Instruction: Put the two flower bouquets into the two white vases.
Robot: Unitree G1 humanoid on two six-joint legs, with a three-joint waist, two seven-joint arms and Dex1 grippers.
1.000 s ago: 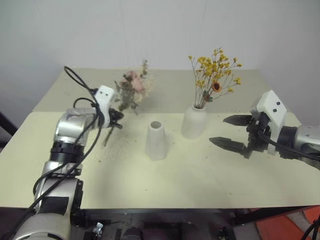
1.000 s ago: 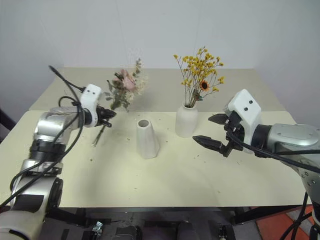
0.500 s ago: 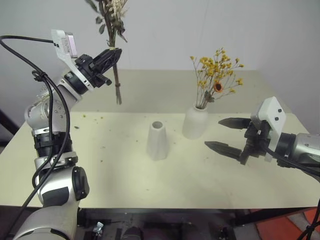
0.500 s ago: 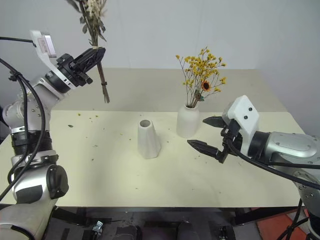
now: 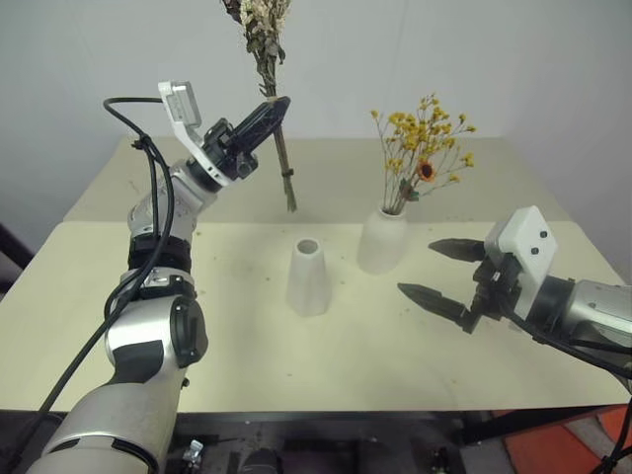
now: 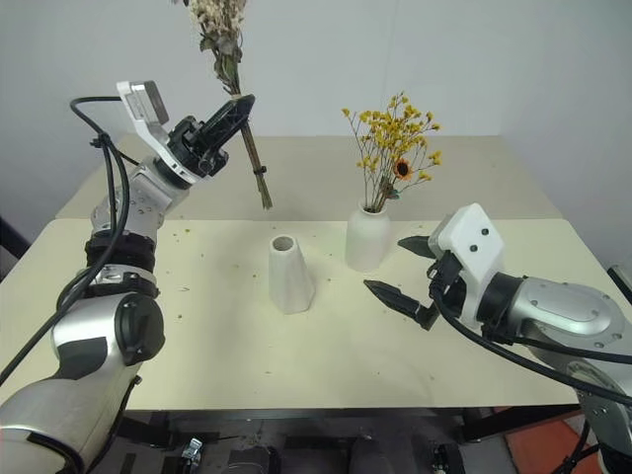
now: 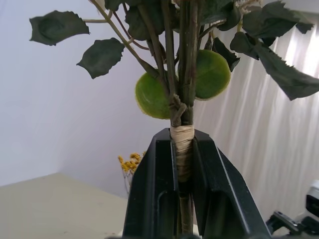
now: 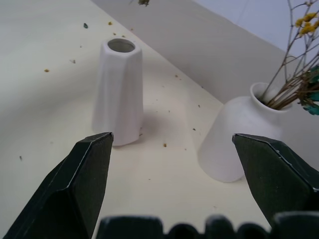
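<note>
1. In the upper left of the left eye view I see my left gripper (image 5: 269, 111) raised well above the table (image 5: 99, 296), its black fingers pressed together on the stems of the rose bouquet (image 5: 265, 59).
2. That bouquet stands nearly upright in the grip: its dried sprigs and leaves run off the top edge of the frame, and its brown stem ends hang free in the air, up and slightly to the left of the tall vase's mouth.
3. My left wrist view shows the grip up close: the two fingers (image 7: 154, 194) clamp the bundle at its pale tape wrap (image 7: 182, 144), with dark leaves and two round green leaves just past it.
4. The tall cone vase (image 5: 308, 278) stands upright and empty near the middle of the frame, its round mouth open.
5. Just to its right and a little further back stands the rounder vase (image 5: 384, 240), with the yellow bouquet (image 5: 425, 148) already seated in its narrow neck, its stems fanning up and to the right.
6. At the right of the frame my right gripper (image 5: 444, 272) hovers above the table, jaws spread wide and holding nothing, pointing toward the two vases.
7. In my right wrist view its two fingers (image 8: 75, 189) frame both vases from low down.
8. Small crumbs (image 5: 212, 286) of dried flower lie scattered over the table, mostly left of the cone vase.
</note>
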